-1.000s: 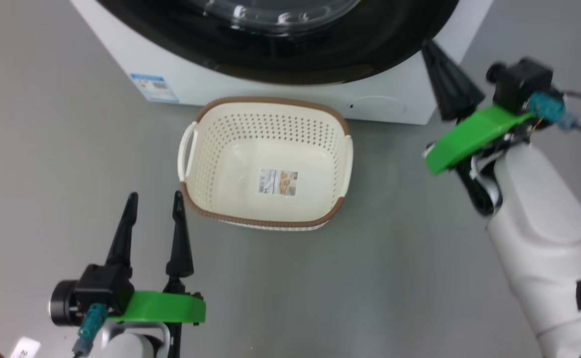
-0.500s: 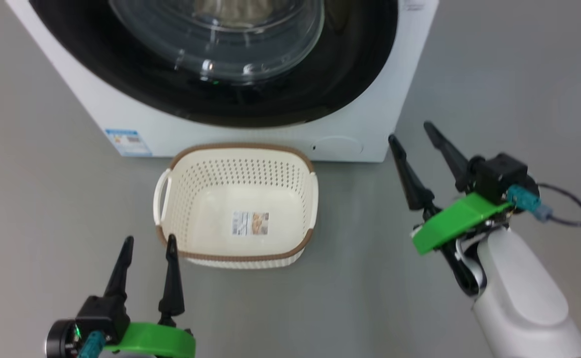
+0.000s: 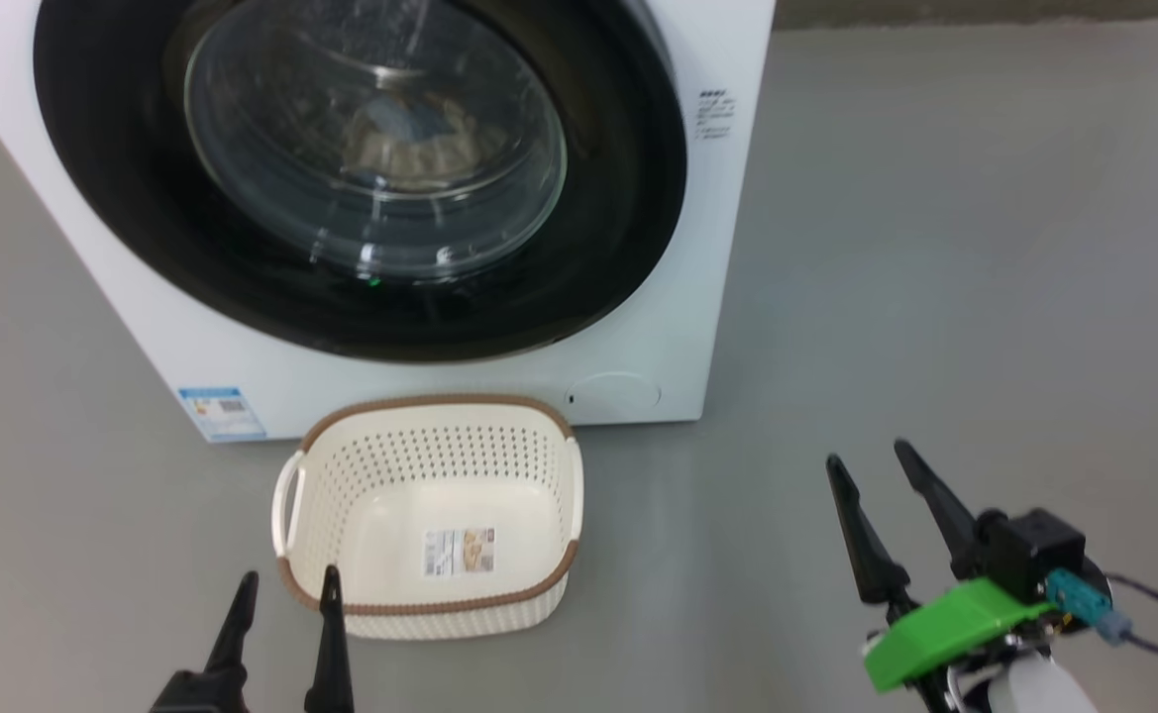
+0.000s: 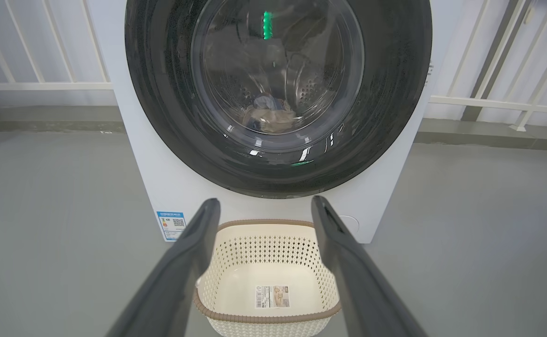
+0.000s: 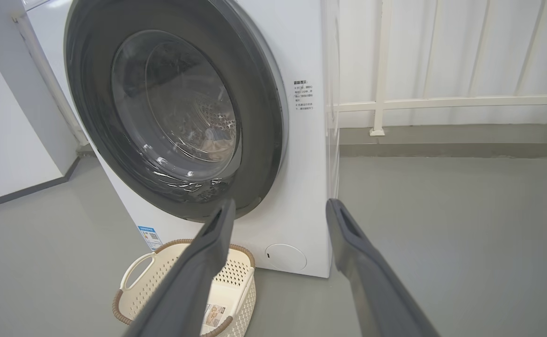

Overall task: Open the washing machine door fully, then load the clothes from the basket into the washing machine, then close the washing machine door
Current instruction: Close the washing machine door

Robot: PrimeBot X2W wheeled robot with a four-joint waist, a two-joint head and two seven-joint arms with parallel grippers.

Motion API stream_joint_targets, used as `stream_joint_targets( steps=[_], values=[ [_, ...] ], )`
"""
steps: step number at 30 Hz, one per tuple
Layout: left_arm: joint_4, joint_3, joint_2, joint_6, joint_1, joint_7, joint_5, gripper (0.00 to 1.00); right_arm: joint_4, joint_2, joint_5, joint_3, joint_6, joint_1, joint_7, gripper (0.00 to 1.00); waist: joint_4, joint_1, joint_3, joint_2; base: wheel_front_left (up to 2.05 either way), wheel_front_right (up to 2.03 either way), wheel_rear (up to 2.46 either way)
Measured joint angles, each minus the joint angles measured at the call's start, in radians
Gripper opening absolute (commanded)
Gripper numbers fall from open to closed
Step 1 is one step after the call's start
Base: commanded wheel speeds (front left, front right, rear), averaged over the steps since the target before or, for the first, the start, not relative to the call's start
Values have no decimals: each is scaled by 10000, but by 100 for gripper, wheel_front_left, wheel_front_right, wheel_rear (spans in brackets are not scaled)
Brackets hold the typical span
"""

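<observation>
Shut beside the glossy black-rimmed round glass door (image 3: 618, 198) a second ago, the right tool (image 3: 866, 454) now gapes wide, clear of it; the left tool (image 3: 288, 574) stands wide beside the cream perforated plastic basket (image 3: 430, 401) fronting the white boxy washing machine (image 3: 722, 248).

- Head view: high behind the left gripper (image 3: 287, 574) and right gripper (image 3: 866, 454), looking down at the big white boxy washing machine (image 3: 697, 327) and small cream perforated plastic basket (image 3: 430, 465) ahead of them.
- Left wrist view: low, squarely facing both, basket nearest.
- Right wrist view: same pair, seen obliquely.

Smooth grey floor (image 3: 935, 248); white railing (image 5: 441, 100) on low kerb (image 5: 441, 150) behind.
</observation>
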Motion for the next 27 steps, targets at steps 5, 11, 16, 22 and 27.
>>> stream_joint_targets(
  steps=[5,11,16,22,27],
  values=[
    [-142,12,81,117,396,63,-86,100,-748,194,-261,-313,0,882,284,100,-290,0,-343,0,0,0,0],
    [-328,6,117,255,565,190,-157,100,-1639,276,-481,-441,0,1553,700,100,-551,0,-556,0,0,0,0],
    [-422,-10,127,267,577,297,-157,100,-2086,322,-543,-470,0,1801,961,100,-582,0,-624,0,0,0,0],
    [-481,-21,140,357,631,324,-180,100,-2282,364,-545,-506,0,1935,1062,100,-483,0,-656,0,0,0,0],
    [-523,-27,180,433,740,324,-244,100,-2357,385,-552,-520,0,1948,1068,100,-403,0,-666,0,0,0,0]
  ],
)
